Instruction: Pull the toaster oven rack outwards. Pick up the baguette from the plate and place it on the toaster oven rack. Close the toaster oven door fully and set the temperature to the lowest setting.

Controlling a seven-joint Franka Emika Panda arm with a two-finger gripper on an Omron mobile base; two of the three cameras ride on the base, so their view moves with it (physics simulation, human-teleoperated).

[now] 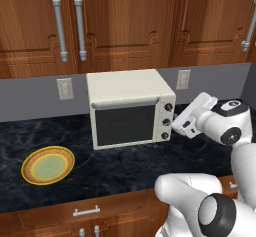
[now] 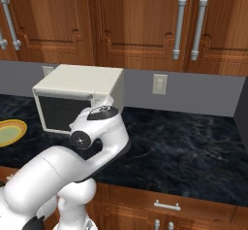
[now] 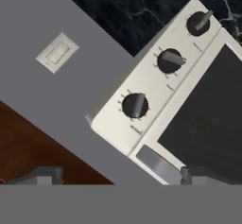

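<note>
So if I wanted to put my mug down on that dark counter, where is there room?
The widest bare stretch of counter lies right of the toaster oven, running to the end wall. A smaller patch lies between the plate and the oven's front. It is crowded beside the oven's knobs, where the open gripper hovers.

Toaster oven (image 1: 131,86) finished in matt cream, its door (image 1: 125,125) paned in dark glass; counter (image 1: 120,166) rendered as glossy veined black stone; cabinets (image 1: 130,21) shown in polished wood.
</note>
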